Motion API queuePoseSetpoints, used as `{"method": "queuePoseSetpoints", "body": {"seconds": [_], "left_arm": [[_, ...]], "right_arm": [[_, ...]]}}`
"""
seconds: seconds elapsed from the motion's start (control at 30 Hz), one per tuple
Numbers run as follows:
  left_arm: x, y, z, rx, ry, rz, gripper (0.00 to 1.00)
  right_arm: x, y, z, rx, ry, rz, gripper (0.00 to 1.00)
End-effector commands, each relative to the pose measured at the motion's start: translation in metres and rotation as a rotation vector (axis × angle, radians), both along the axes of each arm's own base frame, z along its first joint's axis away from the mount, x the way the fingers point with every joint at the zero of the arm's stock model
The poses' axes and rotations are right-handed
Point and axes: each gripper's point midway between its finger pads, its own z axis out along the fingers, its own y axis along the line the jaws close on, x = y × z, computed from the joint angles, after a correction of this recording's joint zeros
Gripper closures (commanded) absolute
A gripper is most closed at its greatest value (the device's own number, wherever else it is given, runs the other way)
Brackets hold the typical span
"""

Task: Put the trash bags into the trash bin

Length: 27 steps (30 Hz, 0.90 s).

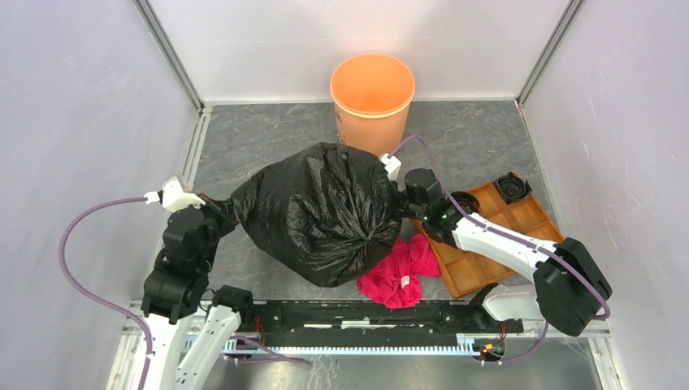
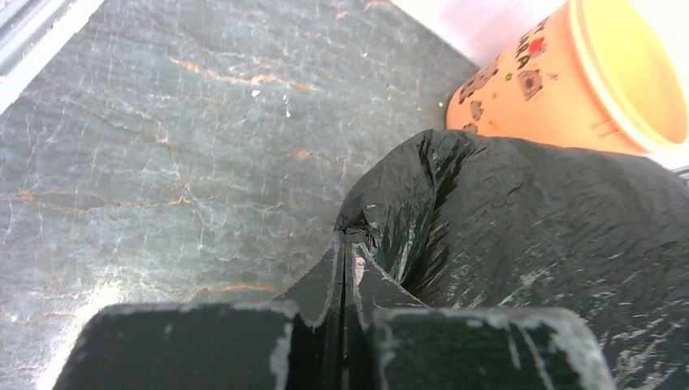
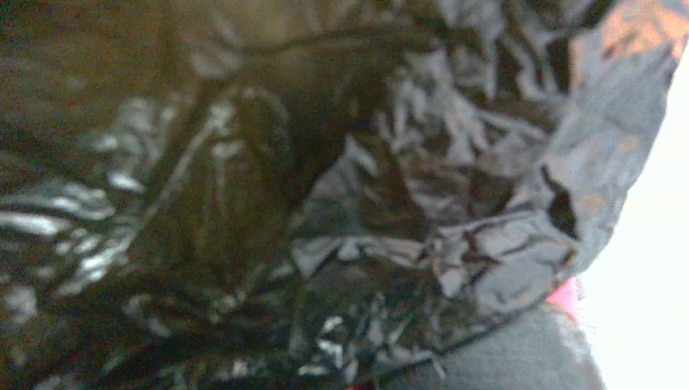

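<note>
The black trash bag (image 1: 317,211) hangs puffed up between my two grippers, above the table's middle. My left gripper (image 1: 226,210) is shut on a pinched fold at the bag's left end; in the left wrist view the fingers (image 2: 345,244) are pressed together on black plastic (image 2: 552,227). My right gripper (image 1: 400,213) is at the bag's right side, where the creases gather; its fingers are buried in the plastic (image 3: 325,203) that fills the right wrist view. The orange trash bin (image 1: 372,89) stands upright and open just behind the bag, and it also shows in the left wrist view (image 2: 569,81).
A red-pink cloth (image 1: 402,272) lies crumpled under the bag's right side near the front. An orange-brown compartment tray (image 1: 487,244) lies at the right under the right arm, with a black round part (image 1: 513,187) at its far corner. Walls close in on both sides.
</note>
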Motion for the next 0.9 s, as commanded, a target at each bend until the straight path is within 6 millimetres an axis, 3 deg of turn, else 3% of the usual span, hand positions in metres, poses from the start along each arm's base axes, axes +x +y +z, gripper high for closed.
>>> {"method": "queuePoseSetpoints", "body": {"seconds": [0.0,0.17,0.23,0.27,0.3,0.37,0.43,0.47,0.53,0.6,0.67,0.73,0.87], "left_arm": [[0.007,0.003,0.042,-0.034,-0.096,0.034,0.98],[0.018,-0.007,0.1,-0.038,-0.248,-0.022,0.98],[0.028,-0.002,0.105,-0.013,-0.236,0.01,0.98],[0.035,0.003,0.094,0.01,-0.181,0.048,0.98],[0.044,0.008,0.072,0.039,-0.085,0.087,0.98],[0.05,0.014,0.009,0.076,0.179,0.161,0.98],[0.04,0.012,-0.05,0.091,0.42,0.179,0.98],[0.031,0.012,-0.069,0.078,0.493,0.199,0.98],[0.016,0.008,-0.08,0.035,0.521,0.193,0.98],[0.008,0.003,-0.067,-0.047,0.443,0.182,0.98],[0.007,-0.003,-0.042,-0.109,0.328,0.148,0.98],[0.011,-0.008,-0.002,-0.144,0.186,0.095,0.98],[0.015,-0.016,0.084,-0.148,-0.057,-0.003,0.98]], "right_arm": [[0.011,0.004,0.053,0.016,-0.135,0.014,0.99],[0.021,0.014,0.134,0.139,-0.239,-0.008,0.99],[0.043,0.011,0.143,0.173,-0.127,-0.148,0.99],[0.052,0.017,0.14,0.182,-0.057,-0.151,0.99],[0.054,0.028,0.128,0.177,0.01,-0.096,1.0],[0.056,0.039,0.089,0.112,0.128,-0.03,1.0],[0.035,0.035,0.035,0.057,0.242,0.016,0.99],[0.021,0.029,0.015,0.045,0.287,0.033,1.0],[-0.012,0.016,-0.015,0.018,0.331,0.075,1.0],[-0.033,0.003,-0.019,-0.015,0.307,0.106,1.0],[-0.04,-0.006,-0.001,-0.048,0.228,0.13,1.0],[-0.032,-0.012,0.039,-0.048,0.104,0.114,1.0],[-0.02,-0.016,0.142,0.044,-0.163,0.089,1.0]]}}
